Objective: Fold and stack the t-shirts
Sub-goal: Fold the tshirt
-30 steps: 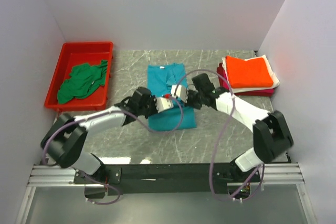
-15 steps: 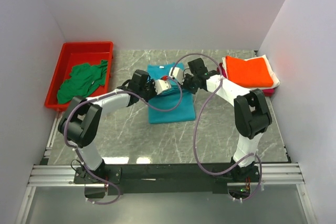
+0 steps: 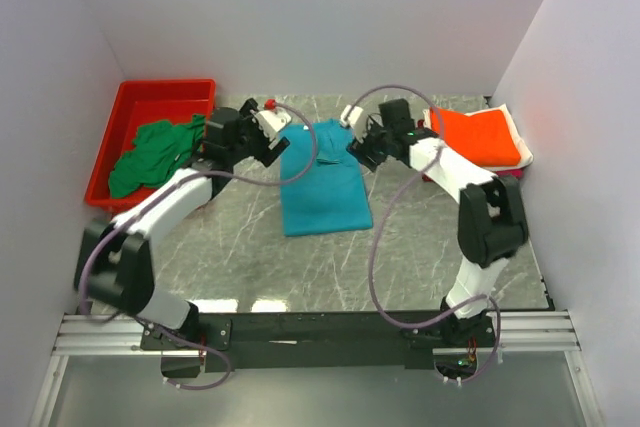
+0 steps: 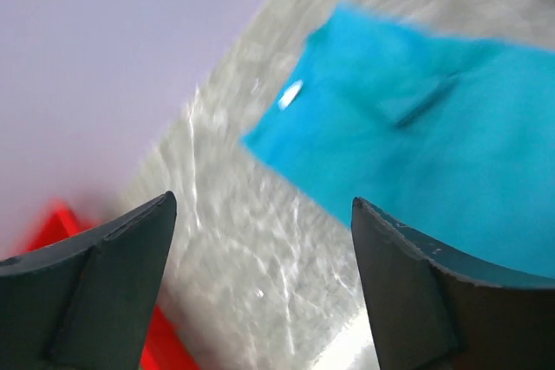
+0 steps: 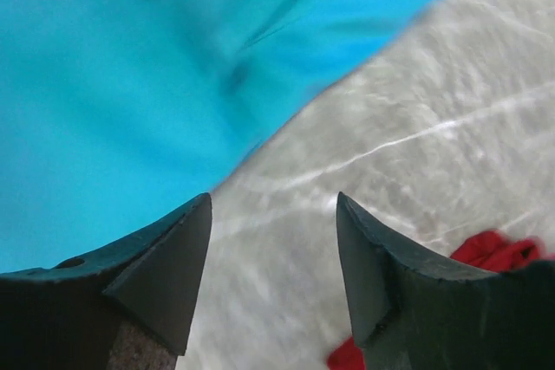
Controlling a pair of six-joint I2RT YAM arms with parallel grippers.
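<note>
Both claws released. Left gripper: jaws wide apart, nothing between them. Right gripper: also spread and empty.

Left to right:
- Red plastic bin at the far left of the grey marble-pattern table. A crumpled dark green t-shirt lies inside it, unfolded and bunched toward the bin's near side.
- The left arm reaches far and right from its base. Its gripper sits between the bin and the far-left corner of the shirt, just beside that corner. In the left wrist view the fingers are clear of the cloth, with bare table under the gap and a sliver of red bin at the lower left.
- Teal short-sleeved t-shirt in the table centre, lying flat and folded into a long rectangle running far to near. There is a small crease or flap near its far end. No gripper holds it.
- The right gripper sits just beside the shirt's far-right corner. In the right wrist view the left finger is over teal cloth and the right finger over bare table. I can't tell whether the left finger touches the cloth, as the frame is blurred.
- Stack at the far right, well apart from the teal shirt: a folded orange t-shirt on top, a white folded one under it, and a magenta one at the bottom showing only as an edge. The stack is close to the right wall.
</note>
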